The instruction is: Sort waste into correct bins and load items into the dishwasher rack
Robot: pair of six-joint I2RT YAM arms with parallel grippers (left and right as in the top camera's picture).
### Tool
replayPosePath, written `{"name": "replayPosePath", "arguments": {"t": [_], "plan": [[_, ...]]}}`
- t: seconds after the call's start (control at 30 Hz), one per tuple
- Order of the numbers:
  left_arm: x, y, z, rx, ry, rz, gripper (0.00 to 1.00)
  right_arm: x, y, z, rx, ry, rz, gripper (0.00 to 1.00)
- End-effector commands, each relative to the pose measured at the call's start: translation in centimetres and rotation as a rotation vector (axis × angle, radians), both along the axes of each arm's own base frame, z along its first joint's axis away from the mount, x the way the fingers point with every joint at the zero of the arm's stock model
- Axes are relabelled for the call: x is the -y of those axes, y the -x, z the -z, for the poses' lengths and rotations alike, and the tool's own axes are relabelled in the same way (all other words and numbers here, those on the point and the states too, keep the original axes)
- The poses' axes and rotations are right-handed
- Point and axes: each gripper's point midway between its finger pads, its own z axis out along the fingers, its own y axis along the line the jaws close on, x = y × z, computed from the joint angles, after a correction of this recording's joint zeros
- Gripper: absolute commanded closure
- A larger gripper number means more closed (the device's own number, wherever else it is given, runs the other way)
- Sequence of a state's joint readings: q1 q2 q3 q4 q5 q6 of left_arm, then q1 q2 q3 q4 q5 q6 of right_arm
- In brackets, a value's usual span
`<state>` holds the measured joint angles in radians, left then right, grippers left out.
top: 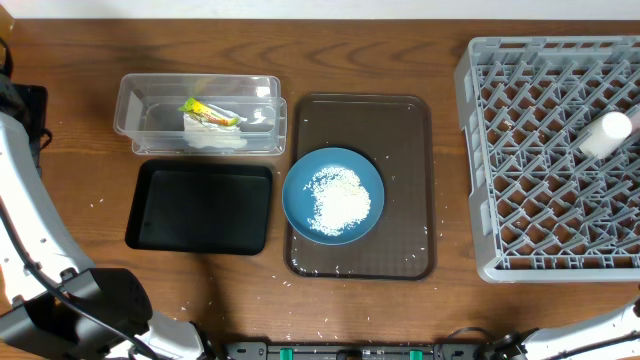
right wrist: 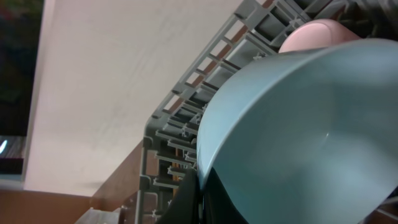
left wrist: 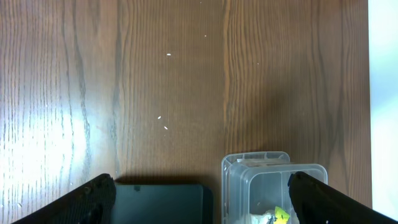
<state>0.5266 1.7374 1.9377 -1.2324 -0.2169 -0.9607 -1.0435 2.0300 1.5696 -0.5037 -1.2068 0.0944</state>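
The dark-blue dish [top: 333, 195] with a heap of white rice [top: 340, 198] sits on the brown tray [top: 405, 190]. The clear tub [top: 200, 112] holds the yellow-green wrapper [top: 210, 111] and crumpled white paper [top: 215, 137]. The black tray [top: 200, 206] lies in front of it. My left gripper [left wrist: 205, 205] hangs open and empty above the ends of the black tray [left wrist: 161, 202] and the tub [left wrist: 264, 180]. My right gripper [right wrist: 200, 179] is shut on the rim of the light-blue bowl [right wrist: 298, 124], beside the grey rack [right wrist: 205, 134]. A pink cup [right wrist: 314, 34] shows behind the bowl.
The grey rack [top: 555, 160] fills the right side, with a white cylindrical thing [top: 608, 133] over it. Loose rice grains are scattered on the brown tray and the wooden table [left wrist: 168, 93]. The left arm [top: 30, 220] runs down the left edge.
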Motion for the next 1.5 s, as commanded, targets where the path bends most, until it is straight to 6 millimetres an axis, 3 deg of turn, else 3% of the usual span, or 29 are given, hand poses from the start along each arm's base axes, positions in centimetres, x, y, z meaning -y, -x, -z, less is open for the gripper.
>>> {"name": "replayPosePath", "arguments": {"t": [0.0, 0.07, 0.2, 0.43, 0.73, 1.07, 1.17, 1.23, 1.33, 1.4, 1.47], "plan": [[-0.3, 0.3, 0.3, -0.027, -0.012, 0.001, 0.08, -0.3, 0.3, -1.8, 0.103, -0.018, -0.054, 0.99], [-0.3, 0.3, 0.3, -0.027, -0.012, 0.001, 0.08, -0.7, 0.1, -3.5, 0.170, -0.052, -0.096, 0.99], [-0.3, 0.3, 0.3, -0.027, -0.012, 0.001, 0.08, -0.4, -0.7, -4.2, 0.180, -0.051, -0.092, 0.99], [-0.3, 0.3, 0.3, -0.027, -0.012, 0.001, 0.08, -0.1, -1.9, -2.5, 0.122, -0.034, -0.049, 0.99], [-0.3, 0.3, 0.3, -0.027, -0.012, 0.001, 0.08, -0.4, -3.1, 1.3, 0.096, -0.081, -0.076, 0.99], [-0.3, 0.3, 0.3, -0.027, -0.012, 0.001, 0.08, 1.2, -1.6, 0.9, 0.043, -0.097, 0.009, 0.99], [-0.3, 0.3, 0.3, -0.027, -0.012, 0.001, 0.08, 1.5, -1.0, 0.7, -0.004, -0.101, 0.056, 0.90], [-0.3, 0.3, 0.3, -0.027, -0.012, 0.001, 0.08, 1.6, -0.6, 0.3, -0.025, -0.103, 0.077, 0.76], [-0.3, 0.3, 0.3, -0.027, -0.012, 0.001, 0.08, 1.7, 0.3, 0.2, -0.096, -0.123, 0.139, 0.71], [-0.3, 0.3, 0.3, -0.027, -0.012, 0.001, 0.08, 1.6, 1.0, 0.1, -0.149, -0.126, 0.177, 0.59], [-0.3, 0.3, 0.3, -0.027, -0.012, 0.001, 0.08, 1.5, 1.6, 0.1, -0.199, -0.128, 0.211, 0.56]]}}
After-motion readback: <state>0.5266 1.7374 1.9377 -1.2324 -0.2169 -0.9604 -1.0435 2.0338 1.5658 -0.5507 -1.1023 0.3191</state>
